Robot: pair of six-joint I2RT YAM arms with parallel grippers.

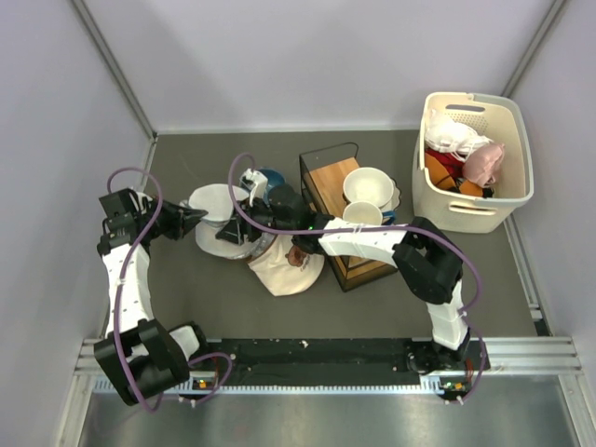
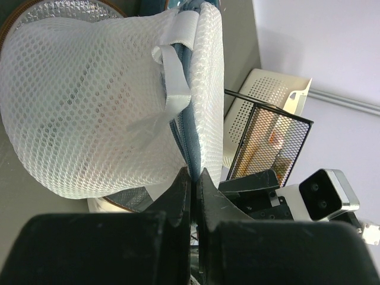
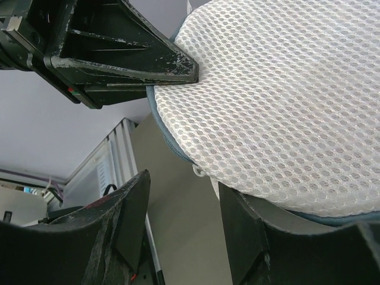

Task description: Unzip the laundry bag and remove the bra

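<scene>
My left gripper [image 2: 193, 179] is clamped on the rim seam of the laundry bag [image 2: 89, 107] — one white mesh drum just ahead of its tips. A faint peach tint shows through the mesh; I cannot tell whether that is the bra. My right gripper [image 3: 184, 184] has its jaws apart, with the small zip pull [image 3: 198, 172] between the tips, not gripped. Off to its right are a wire rack [image 1: 333, 179] carrying two white bowls [image 1: 366, 184], then one beige slotted basket [image 1: 517, 200] heaped with clothes.
</scene>
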